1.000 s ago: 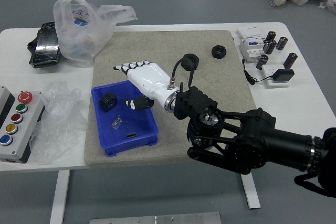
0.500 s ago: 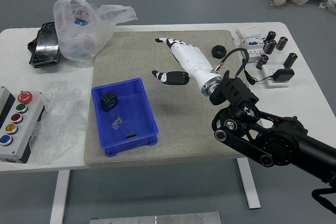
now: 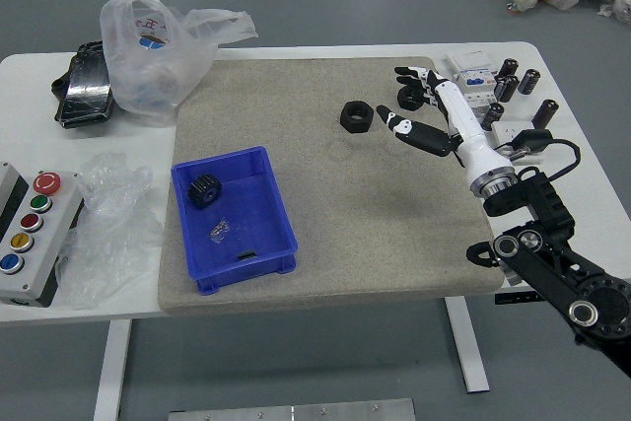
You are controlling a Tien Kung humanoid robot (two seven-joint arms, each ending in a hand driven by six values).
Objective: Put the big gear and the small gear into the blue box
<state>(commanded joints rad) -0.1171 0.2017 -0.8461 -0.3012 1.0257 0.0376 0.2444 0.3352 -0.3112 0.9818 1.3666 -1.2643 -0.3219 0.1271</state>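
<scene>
Well left of the spread, released fingers [image 3: 419, 135] of my right hand [image 3: 461, 120], the blue box [image 3: 258, 209] holds 1 black gear [image 3: 204, 191]; near those fingers, 2 black nuts [image 3: 345, 118] lie on the desk [image 3: 592, 184].

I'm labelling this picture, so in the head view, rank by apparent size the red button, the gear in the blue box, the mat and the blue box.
1. Mat
2. Blue box
3. Gear
4. Red button, slightly smaller
</scene>
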